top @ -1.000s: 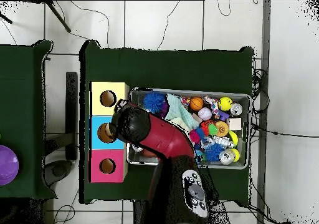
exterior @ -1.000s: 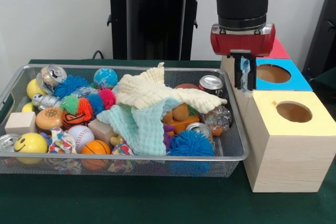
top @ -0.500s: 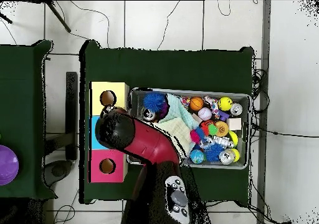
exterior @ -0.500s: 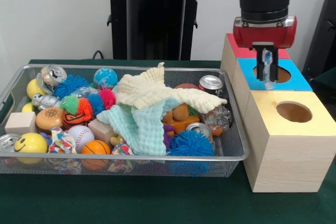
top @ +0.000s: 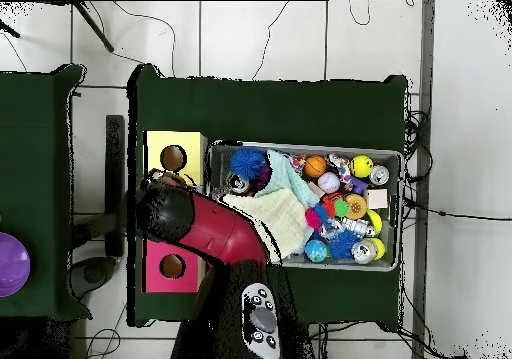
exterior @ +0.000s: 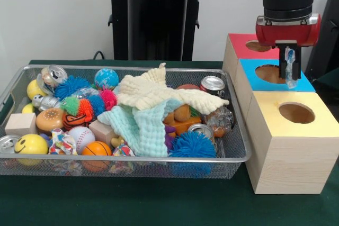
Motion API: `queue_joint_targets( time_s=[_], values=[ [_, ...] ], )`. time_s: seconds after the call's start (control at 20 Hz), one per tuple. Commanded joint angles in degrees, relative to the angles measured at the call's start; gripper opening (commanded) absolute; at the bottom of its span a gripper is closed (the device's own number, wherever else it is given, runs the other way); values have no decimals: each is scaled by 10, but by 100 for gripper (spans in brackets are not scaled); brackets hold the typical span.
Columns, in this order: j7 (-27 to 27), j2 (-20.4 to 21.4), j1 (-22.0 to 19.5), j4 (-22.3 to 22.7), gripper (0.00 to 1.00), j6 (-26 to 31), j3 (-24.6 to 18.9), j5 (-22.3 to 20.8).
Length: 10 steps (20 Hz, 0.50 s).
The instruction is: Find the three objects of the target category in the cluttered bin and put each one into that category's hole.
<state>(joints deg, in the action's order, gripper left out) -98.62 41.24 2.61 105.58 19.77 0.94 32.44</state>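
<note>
My gripper hangs above the right edge of the blue box, just right of that box's hole. It is shut on a small crumpled clear-and-blue plastic piece that dangles below the fingers. The yellow box with its hole stands nearest the camera, and the red box is behind the blue one. In the overhead view the arm covers the blue box between the yellow box and the red box; the gripper itself is hidden there.
The wire bin holds a cream cloth and a mint cloth over other things. Around them lie cans, crumpled clear plastic, spiky balls, sports balls, and wooden blocks.
The gripper has moved right, from the bin's right edge across the blue box's hole to that box's right side, carrying the plastic piece with it.
</note>
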Motion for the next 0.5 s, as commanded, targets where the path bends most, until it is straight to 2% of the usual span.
queue_joint_targets(
  time_s=[0.05,0.5],
  values=[
    [-176,-22,-1,35,0,-28,-19,41],
    [-181,-29,-1,28,0,-43,-30,44]
  ],
)
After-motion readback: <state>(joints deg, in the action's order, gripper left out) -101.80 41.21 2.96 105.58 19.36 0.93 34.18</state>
